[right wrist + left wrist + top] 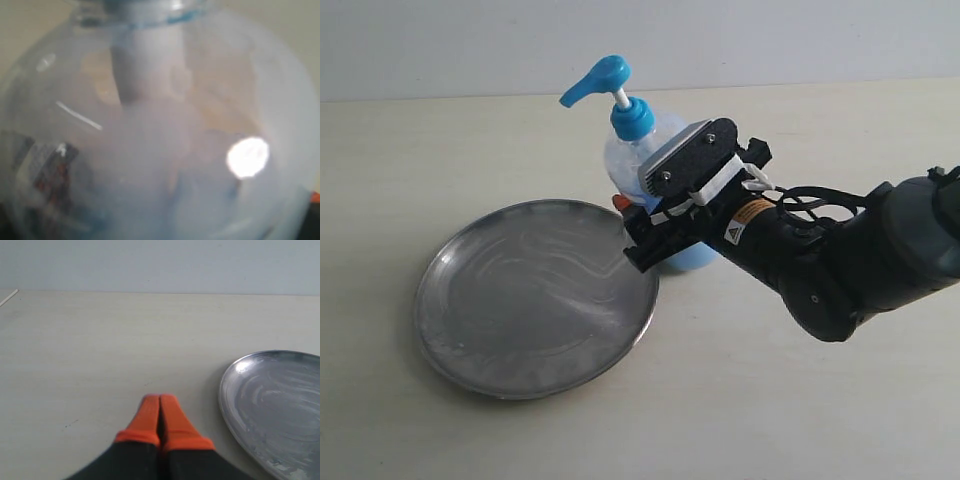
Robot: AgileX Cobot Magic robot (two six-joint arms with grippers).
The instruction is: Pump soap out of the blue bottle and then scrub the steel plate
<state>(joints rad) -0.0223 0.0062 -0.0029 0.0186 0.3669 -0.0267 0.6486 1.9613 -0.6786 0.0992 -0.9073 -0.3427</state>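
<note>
Blue bottle point(628, 150) tilted left on bench point(800, 420), just beside far-right rim of steel plate point(535, 295); pump head raised, nozzle pointing left. Soap point(698, 257) seen inside bottle only; none discernible on plate. Right pincer point(632, 230) straddles bottle body; squeezing or merely around it, cannot tell. Left pincer point(160, 412) closed, empty, near plate rim. Step, as judged: bracing bottle for pumping. Next move calls for pressing head straight down, nozzle over plate.
</note>
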